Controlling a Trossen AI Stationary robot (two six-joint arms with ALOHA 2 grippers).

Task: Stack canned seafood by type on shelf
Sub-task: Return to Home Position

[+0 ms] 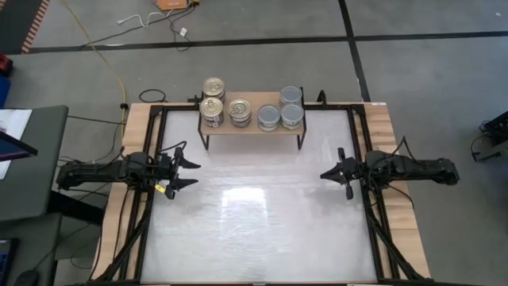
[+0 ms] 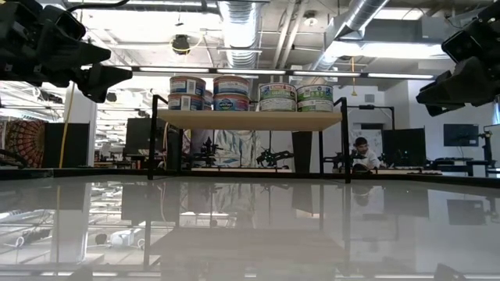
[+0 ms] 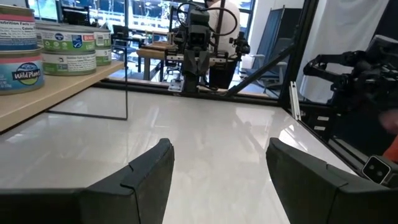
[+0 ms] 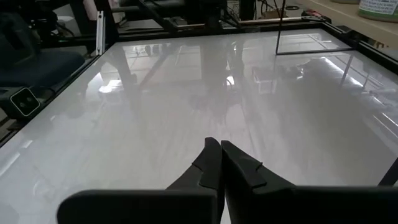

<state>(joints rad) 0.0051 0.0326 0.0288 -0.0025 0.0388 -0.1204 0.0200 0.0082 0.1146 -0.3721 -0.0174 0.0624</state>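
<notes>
My glossy white counter (image 1: 262,230) fills the lower middle of the high view, edged with pale wood strips (image 1: 135,135). Around it lies grey floor (image 1: 429,71) crossed by dark tape lines (image 1: 238,42). A yellow cable (image 1: 111,63) snakes down the upper left. An orange object (image 1: 176,4) sits at the top edge, near a white cord (image 1: 135,21). A dark desk (image 1: 36,159) stands at the left. In the low view, silver ducts (image 2: 238,19) run overhead and a person (image 2: 362,154) sits far back, right of centre.

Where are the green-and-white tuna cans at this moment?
In the low view, the green-and-white tuna cans stand stacked on the right half of the wooden shelf, directly beside the blue-label cans stacked on its left half.
</notes>
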